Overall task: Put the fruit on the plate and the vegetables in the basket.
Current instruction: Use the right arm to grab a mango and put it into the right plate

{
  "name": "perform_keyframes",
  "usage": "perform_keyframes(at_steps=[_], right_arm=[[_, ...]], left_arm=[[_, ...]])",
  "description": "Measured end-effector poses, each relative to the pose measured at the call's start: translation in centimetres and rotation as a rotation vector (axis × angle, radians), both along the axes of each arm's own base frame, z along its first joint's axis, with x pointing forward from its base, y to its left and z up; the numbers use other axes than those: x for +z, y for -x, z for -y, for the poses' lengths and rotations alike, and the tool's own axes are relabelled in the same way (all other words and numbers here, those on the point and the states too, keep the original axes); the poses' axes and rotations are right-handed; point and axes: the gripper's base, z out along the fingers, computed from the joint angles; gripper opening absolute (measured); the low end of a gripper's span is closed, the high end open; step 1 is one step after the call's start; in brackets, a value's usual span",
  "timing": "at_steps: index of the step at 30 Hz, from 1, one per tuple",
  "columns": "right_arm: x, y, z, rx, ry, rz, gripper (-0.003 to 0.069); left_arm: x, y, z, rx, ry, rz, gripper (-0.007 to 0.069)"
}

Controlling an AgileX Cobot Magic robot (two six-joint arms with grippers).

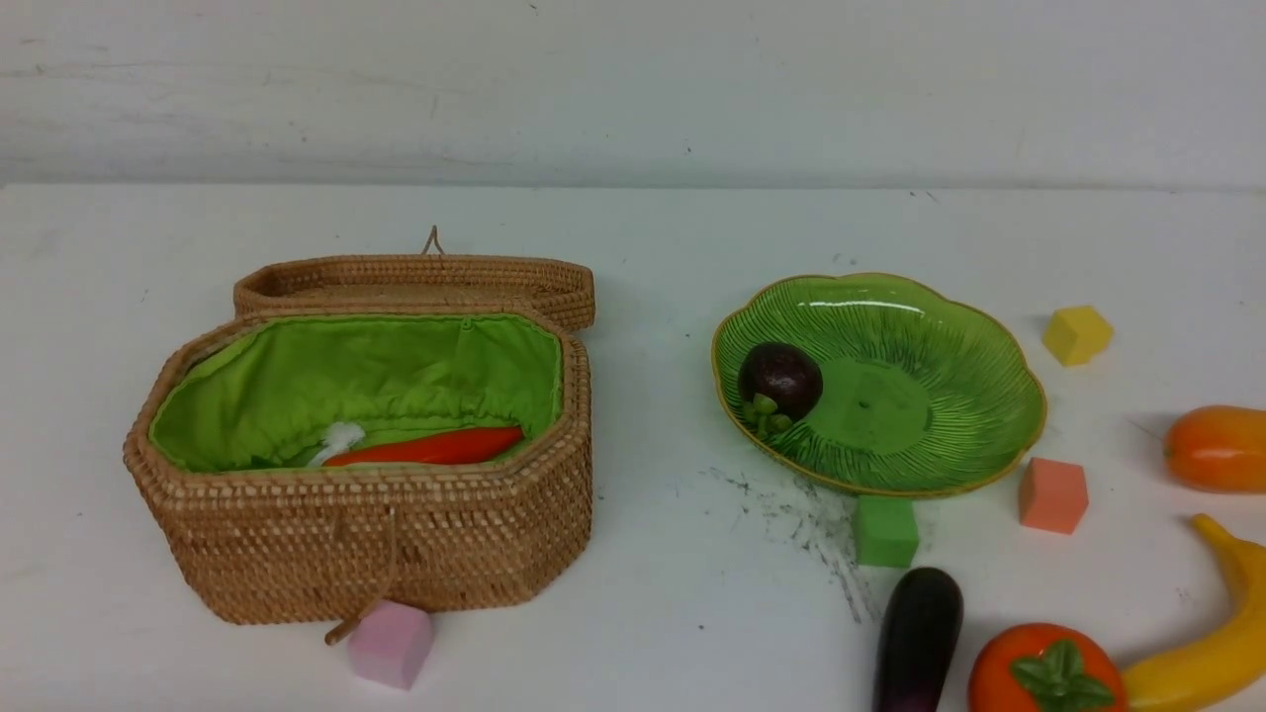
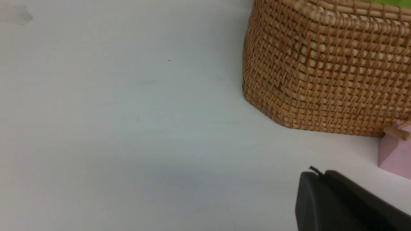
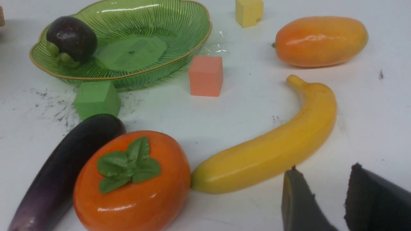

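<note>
Robot lab bench; scuffed white table, plain wall, foam cubes, toy banana.

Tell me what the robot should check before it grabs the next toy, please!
1. Basket lid open: ok.
2. Room on the plate beside the mangosteen: ok.
3. Right gripper open, empty: ok.
4. Left gripper shut, holding nothing: ok.
5. Banana clear of neighbours: not ok, its end seems to touch the tomato.
6. Everything sorted: not ok; mango and eggplant lie on the table too.
</note>
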Motion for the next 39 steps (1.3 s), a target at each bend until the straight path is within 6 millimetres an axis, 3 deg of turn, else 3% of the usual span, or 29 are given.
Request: perform_keyframes(at_steps=[39], right_arm=[[0.00,0.00,0.00,0.000,0.000,0.000,0.0244]], left_arm=[[0.00,0.00,0.00,0.000,0.001,0.000,0.0054]])
